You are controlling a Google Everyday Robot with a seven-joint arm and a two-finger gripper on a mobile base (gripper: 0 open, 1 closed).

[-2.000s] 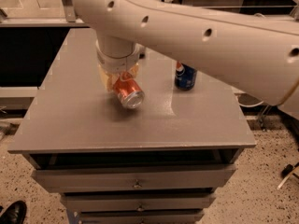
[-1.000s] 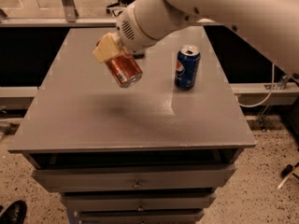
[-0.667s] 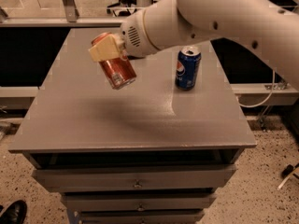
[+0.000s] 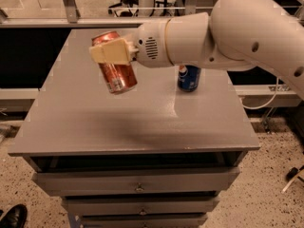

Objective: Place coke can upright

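Note:
The coke can (image 4: 115, 71), red with silver ends, is held in the air above the left middle of the grey cabinet top (image 4: 142, 118). It is nearly upright, tilted a little with its bottom end toward the right. My gripper (image 4: 112, 52) is shut on the can's upper half, with a tan finger (image 4: 110, 54) across its front. The white arm reaches in from the right.
A blue Pepsi can (image 4: 188, 77) stands upright at the right middle of the top, partly hidden behind my arm. Drawers (image 4: 137, 180) sit below the front edge. A black shoe (image 4: 12, 216) is on the floor at the lower left.
The gripper has lifted the coke can off the top and turned it from lying tilted toward nearly upright. The arm has swung lower across the Pepsi can.

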